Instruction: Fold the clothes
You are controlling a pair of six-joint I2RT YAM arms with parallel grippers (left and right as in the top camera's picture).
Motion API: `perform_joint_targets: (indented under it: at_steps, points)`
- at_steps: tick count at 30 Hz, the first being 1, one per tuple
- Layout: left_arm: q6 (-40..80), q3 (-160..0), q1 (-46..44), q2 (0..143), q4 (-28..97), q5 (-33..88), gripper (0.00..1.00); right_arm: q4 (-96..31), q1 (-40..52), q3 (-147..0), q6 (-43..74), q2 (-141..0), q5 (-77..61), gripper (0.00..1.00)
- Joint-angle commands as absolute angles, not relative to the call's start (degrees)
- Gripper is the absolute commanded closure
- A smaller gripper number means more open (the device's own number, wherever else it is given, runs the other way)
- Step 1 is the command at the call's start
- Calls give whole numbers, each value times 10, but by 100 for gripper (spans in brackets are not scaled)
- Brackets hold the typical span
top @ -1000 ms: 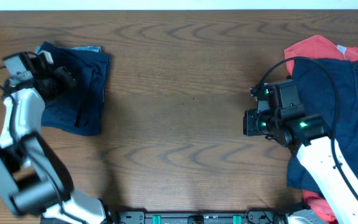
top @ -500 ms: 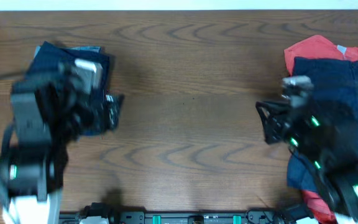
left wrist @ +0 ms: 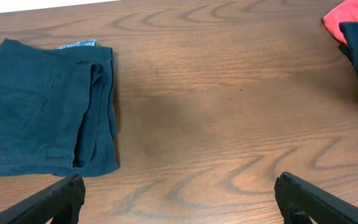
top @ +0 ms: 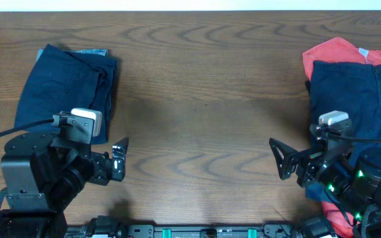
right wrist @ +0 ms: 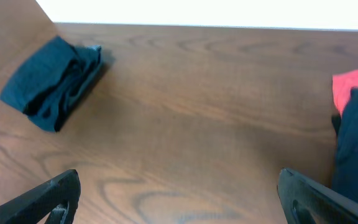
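The dark navy shorts [top: 65,89] lie folded at the table's far left, with a strip of light-blue denim [top: 91,52] showing under their far edge. Both wrist views catch this stack [left wrist: 42,118] [right wrist: 51,84]. My left gripper [top: 119,160] hovers open near the front edge, just right of and nearer than the stack, with nothing between its fingers [left wrist: 179,186]. My right gripper [top: 278,158] is open too, empty over bare wood [right wrist: 178,180], left of the pile of clothes. That pile is a navy garment [top: 356,92] lying on a coral-red one [top: 333,51].
The wooden table [top: 204,99] runs between the folded stack and the pile. The pile reaches the right edge, and part of it lies under my right arm. A black rail [top: 210,231] lines the front edge.
My left arm has come off the folded shorts and pulled back toward the front edge. The right arm has also drawn back. Both grippers have opened wide.
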State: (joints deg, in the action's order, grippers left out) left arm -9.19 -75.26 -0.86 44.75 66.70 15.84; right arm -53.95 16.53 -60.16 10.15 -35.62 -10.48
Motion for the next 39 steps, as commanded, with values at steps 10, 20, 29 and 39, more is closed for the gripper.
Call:
perform_joint_targets:
  at_steps: [10,20,29,39]
  points:
    - [-89,-754,-11,448,669,149,2,-583,172,-606,98,-355,-159,1]
    - [-89,-754,-11,448,669,149,2,-614,172,-605,28,-355,-113,1]
    - [-89,-754,-11,448,669,149,2,-496,118,-535,-144,-270,-114,1]
    - [-89,-754,-11,448,669,149,2,-370,44,-343,-153,-82,-122,1]
